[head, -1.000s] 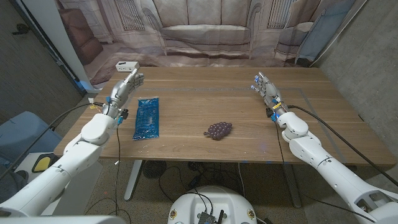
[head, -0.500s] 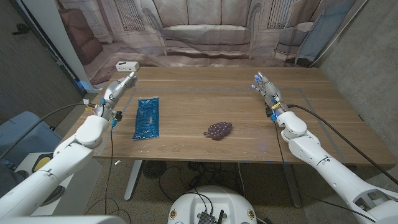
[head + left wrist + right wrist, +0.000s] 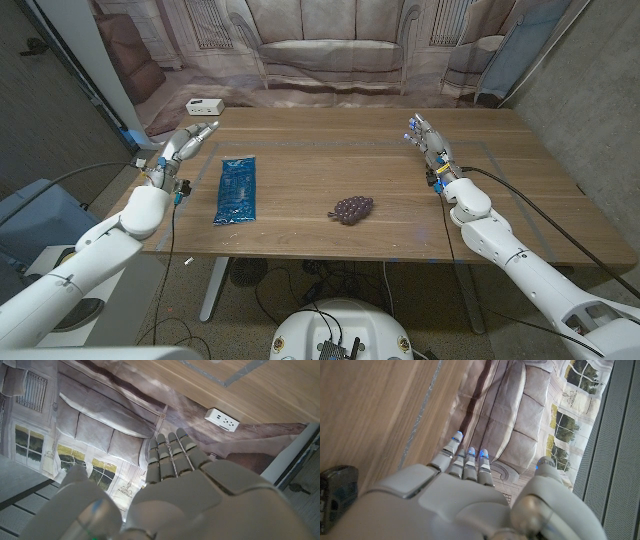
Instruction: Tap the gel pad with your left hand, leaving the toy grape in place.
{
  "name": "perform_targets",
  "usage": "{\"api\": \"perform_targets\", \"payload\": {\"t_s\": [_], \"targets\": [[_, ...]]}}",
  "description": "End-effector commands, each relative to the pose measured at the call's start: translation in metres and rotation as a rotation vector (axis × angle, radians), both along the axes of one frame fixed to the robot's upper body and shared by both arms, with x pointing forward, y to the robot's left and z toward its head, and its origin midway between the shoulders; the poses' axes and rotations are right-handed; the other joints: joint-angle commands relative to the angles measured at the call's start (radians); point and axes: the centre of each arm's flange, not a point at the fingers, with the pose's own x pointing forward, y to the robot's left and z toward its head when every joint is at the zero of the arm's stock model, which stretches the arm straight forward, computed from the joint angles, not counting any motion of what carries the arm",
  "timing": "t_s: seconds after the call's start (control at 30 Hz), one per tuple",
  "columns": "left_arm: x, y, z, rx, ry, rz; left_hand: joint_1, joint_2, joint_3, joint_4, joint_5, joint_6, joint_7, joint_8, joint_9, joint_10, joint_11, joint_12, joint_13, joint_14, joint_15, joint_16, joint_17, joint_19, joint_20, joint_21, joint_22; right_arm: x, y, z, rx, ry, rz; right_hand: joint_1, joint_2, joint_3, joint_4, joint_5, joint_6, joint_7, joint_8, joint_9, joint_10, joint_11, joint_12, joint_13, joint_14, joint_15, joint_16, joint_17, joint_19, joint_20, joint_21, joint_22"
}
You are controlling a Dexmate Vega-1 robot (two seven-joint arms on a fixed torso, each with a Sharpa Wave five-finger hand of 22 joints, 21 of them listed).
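The left hand (image 3: pixel 186 143) holds nothing, fingers straight and together, above the counter's (image 3: pixel 330 170) left edge, apart from the blue gel pad (image 3: pixel 237 189) just to its right. The grape (image 3: pixel 351 208) lies mid-counter, well right of the pad. The right hand (image 3: pixel 428 142) is empty, fingers extended. No writing is legible.

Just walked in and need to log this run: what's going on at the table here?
Nothing is being held. The left hand is open above the table's left edge, beside but apart from the blue gel pad, which lies flat and untouched. The toy grape sits mid-table, well clear of both hands. The right hand is open near the far right side.
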Motion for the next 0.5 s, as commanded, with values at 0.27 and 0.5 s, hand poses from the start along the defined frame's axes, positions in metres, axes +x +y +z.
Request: {"api": "perform_targets", "payload": {"t_s": [0.27, 0.5], "targets": [[-0.018, -0.012, 0.011, 0.246, 0.004, 0.212, 0.02, 0.002, 0.002, -0.011, 0.003, 0.012, 0.0, -0.004, 0.003, 0.01, -0.001, -0.004, 0.002, 0.008, 0.005, -0.004, 0.002, 0.021, 0.003, 0.0, 0.003, -0.003, -0.001, 0.013, -0.01, -0.035, 0.007, -0.005, 0.003, -0.007, -0.006, -0.003, 0.052, 0.028, 0.019, 0.001, 0.052, 0.021, 0.015, 0.001, 0.045, 0.025, 0.015, 0.003, 0.032, 0.025, 0.01, 0.003], [-0.022, -0.013, 0.01, 0.243, 0.047, 0.215, 0.023, 0.005, 0.003, -0.013, 0.003, 0.009, -0.002, -0.008, 0.004, 0.005, -0.002, -0.009, 0.002, 0.004, 0.002, -0.009, 0.002, 0.018, 0.001, -0.005, 0.003, -0.001, 0.0, 0.014, -0.012, -0.036, 0.017, -0.008, 0.001, -0.009, -0.005, -0.004, 0.06, 0.035, 0.019, 0.001, 0.057, 0.026, 0.014, 0.0, 0.048, 0.03, 0.014, 0.003, 0.035, 0.026, 0.009, 0.003]]}}
